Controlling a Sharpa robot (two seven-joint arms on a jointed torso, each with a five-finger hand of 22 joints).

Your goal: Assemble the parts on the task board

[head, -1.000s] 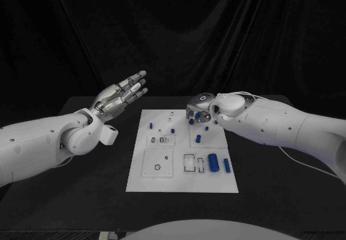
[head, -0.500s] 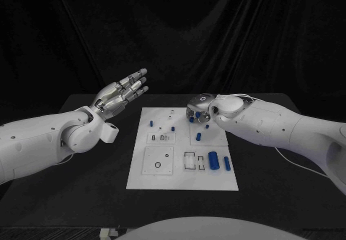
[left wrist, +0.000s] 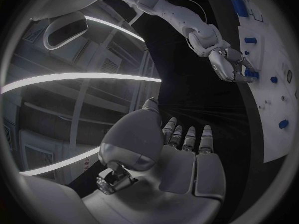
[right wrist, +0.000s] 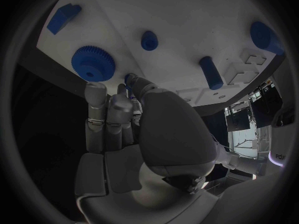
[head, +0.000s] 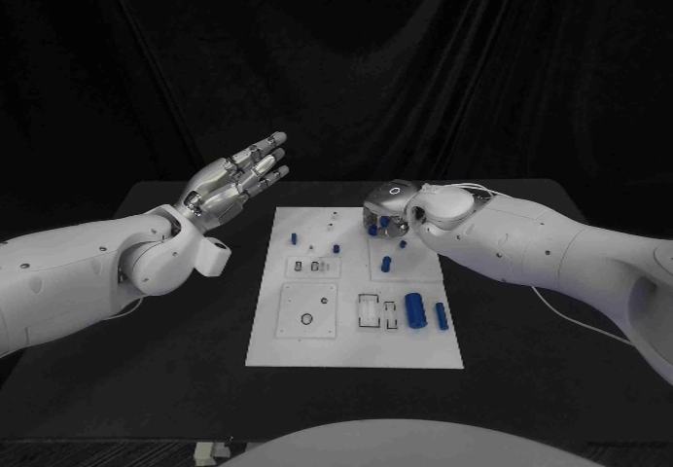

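Our right hand (head: 391, 216) is still over the far edge of the board (head: 354, 345), fingers curled beside a gear (right wrist: 91, 62), hold unclear; left hand (head: 235, 179) stays open.

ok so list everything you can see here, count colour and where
table: one, black, under everything
task board: one, white, middle of the table
cylinders: two, blue, lying side by side at the board's near right
small parts: several, blue, scattered over the board's far half; exact count unclear
gear: one, blue, on the board by the right hand's fingertips
left hand: silver, raised off the board's far left corner, fingers apart, holding nothing
right hand: silver, over the board's far right, fingertips down at a small blue part; grip unclear
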